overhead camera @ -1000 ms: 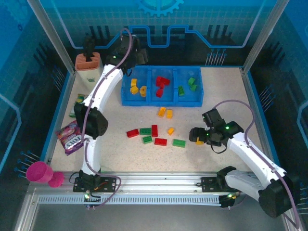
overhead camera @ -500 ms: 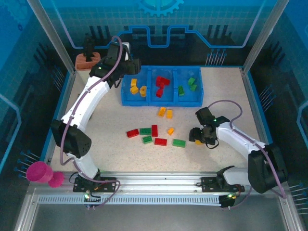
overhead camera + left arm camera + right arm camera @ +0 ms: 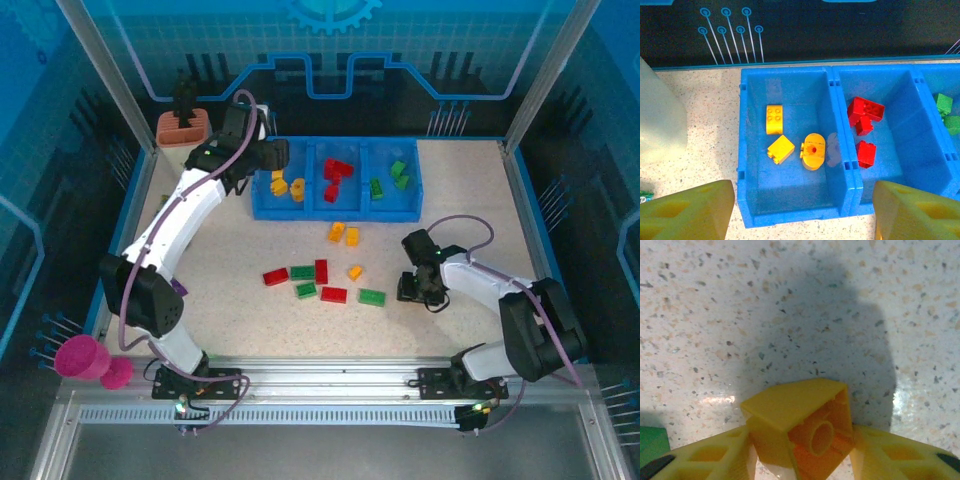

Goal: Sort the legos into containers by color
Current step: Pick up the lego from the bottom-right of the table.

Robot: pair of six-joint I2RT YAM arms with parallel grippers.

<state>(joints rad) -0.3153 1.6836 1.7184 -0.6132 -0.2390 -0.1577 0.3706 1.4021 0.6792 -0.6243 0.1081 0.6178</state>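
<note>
The blue three-compartment tray (image 3: 335, 211) holds yellow legos on the left, red in the middle and green on the right. My left gripper (image 3: 274, 156) hovers open over its left end. In the left wrist view its fingers (image 3: 687, 210) straddle the yellow compartment (image 3: 790, 200), where three yellow bricks (image 3: 780, 149) lie. Red bricks (image 3: 866, 111) sit in the adjoining compartment. My right gripper (image 3: 801, 445) is shut on a yellow brick (image 3: 790, 410) just above the tabletop, at the right of the loose pile (image 3: 413, 290). Several red, green and yellow legos (image 3: 334, 294) lie loose mid-table.
A cream-and-orange holder (image 3: 182, 128) stands at the back left, close to my left arm. A pink cup (image 3: 82, 357) sits outside the near left corner. A green brick (image 3: 372, 296) lies just left of my right gripper. The metal rail (image 3: 320, 385) borders the near edge.
My right gripper has dropped to the table and closed on the yellow brick. My left arm has swung its elbow outward while its gripper stayed over the tray's left end.
</note>
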